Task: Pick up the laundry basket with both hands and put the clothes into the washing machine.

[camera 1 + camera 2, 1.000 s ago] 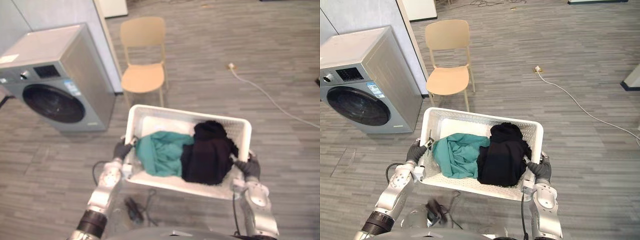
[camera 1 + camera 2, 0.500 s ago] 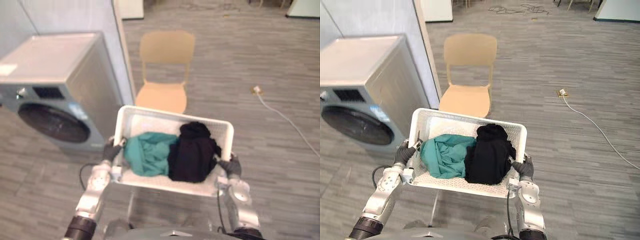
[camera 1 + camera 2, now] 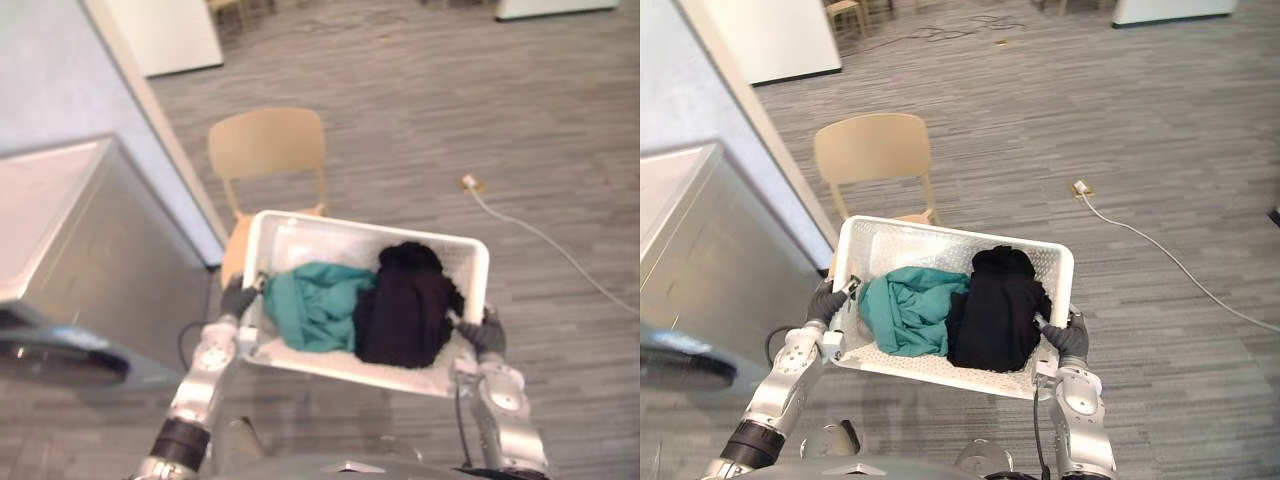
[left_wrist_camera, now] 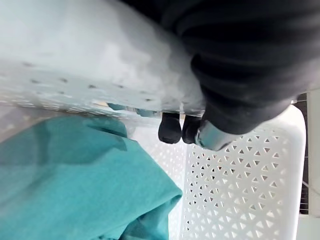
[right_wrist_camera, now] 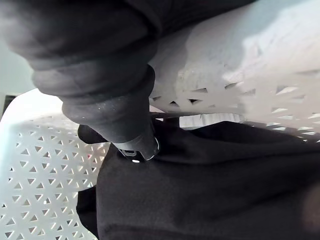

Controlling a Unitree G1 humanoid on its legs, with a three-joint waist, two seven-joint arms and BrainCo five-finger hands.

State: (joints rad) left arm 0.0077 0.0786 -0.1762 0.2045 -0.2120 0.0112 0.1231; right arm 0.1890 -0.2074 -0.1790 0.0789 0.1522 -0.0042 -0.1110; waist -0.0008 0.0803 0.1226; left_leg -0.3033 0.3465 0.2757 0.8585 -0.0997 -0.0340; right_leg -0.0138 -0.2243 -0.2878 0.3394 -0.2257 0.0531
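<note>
Left hand point(image 3: 826, 303) and right hand point(image 3: 1072, 340) clamp opposite end rims of the white perforated plastic laundry basket point(image 3: 940, 228). I judge it stiff and light; the soft teal and black clothes point(image 3: 940, 315) inside may shift.

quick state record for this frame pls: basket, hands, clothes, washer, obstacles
basket: white, held up at both ends
left hand: curled over the left rim
right hand: curled over the right rim
clothes: teal garment left, black garment right, both inside
washing machine: left of basket; door state unreadable
chair: beyond basket, beside the machine
</note>
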